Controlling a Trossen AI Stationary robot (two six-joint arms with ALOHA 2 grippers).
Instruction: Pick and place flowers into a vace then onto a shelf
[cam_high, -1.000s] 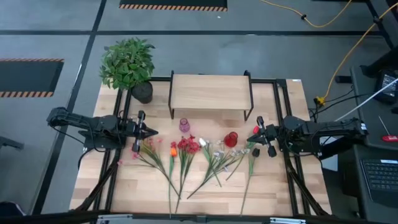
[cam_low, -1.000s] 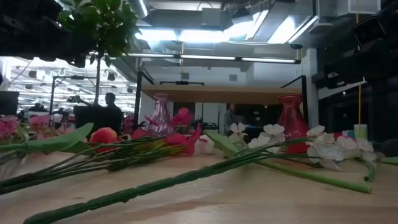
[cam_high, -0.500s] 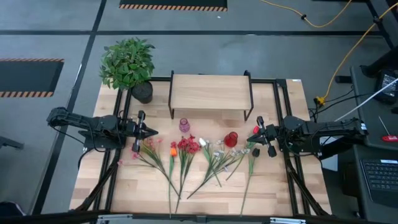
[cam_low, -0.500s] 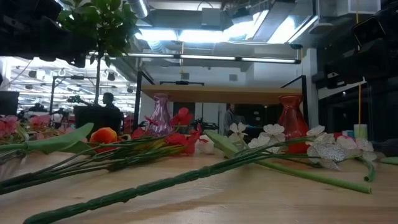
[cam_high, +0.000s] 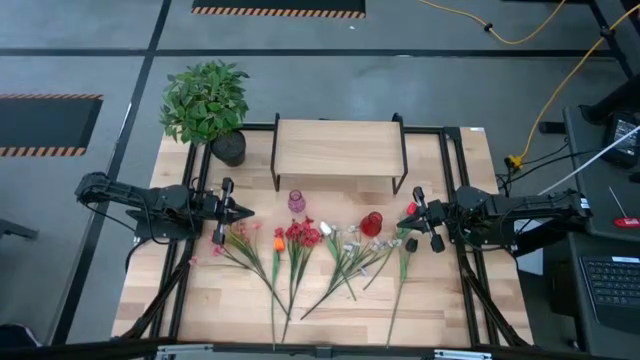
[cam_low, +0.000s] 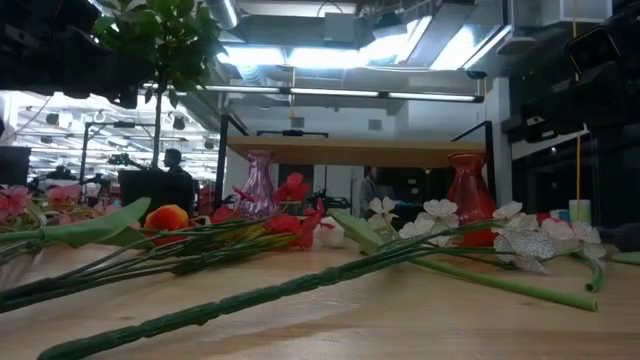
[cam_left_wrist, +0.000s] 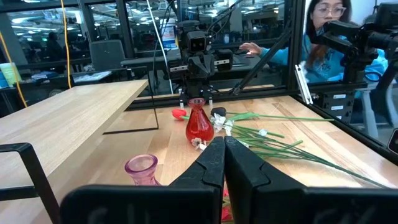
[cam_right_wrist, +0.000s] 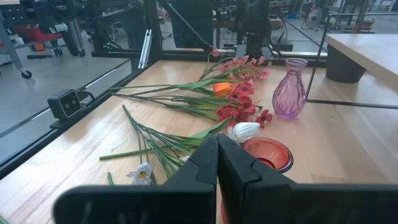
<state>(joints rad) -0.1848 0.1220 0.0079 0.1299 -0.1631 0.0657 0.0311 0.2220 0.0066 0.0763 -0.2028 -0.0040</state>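
Several thin green-stemmed flowers (cam_high: 305, 255) with red, pink, white and orange blooms lie flat in a fan across the middle of the table, stems toward the near edge. A pink glass vase (cam_high: 296, 201) and a red vase (cam_high: 372, 223) stand upright just beyond the blooms. The shelf (cam_high: 338, 150), light wood on black legs, stands at the far side. My left gripper (cam_high: 244, 212) hovers shut at the left of the flowers, above the table; my right gripper (cam_high: 403, 220) hovers shut at their right, beside the red vase (cam_right_wrist: 266, 154). Neither touches anything.
A bushy potted plant (cam_high: 207, 105) stands at the far left corner. Black frame rails (cam_high: 455, 190) run along the table's left and right sides. Bare wood (cam_high: 200, 295) lies near the front left. A person in a blue top (cam_left_wrist: 323, 43) sits beyond the table's right side.
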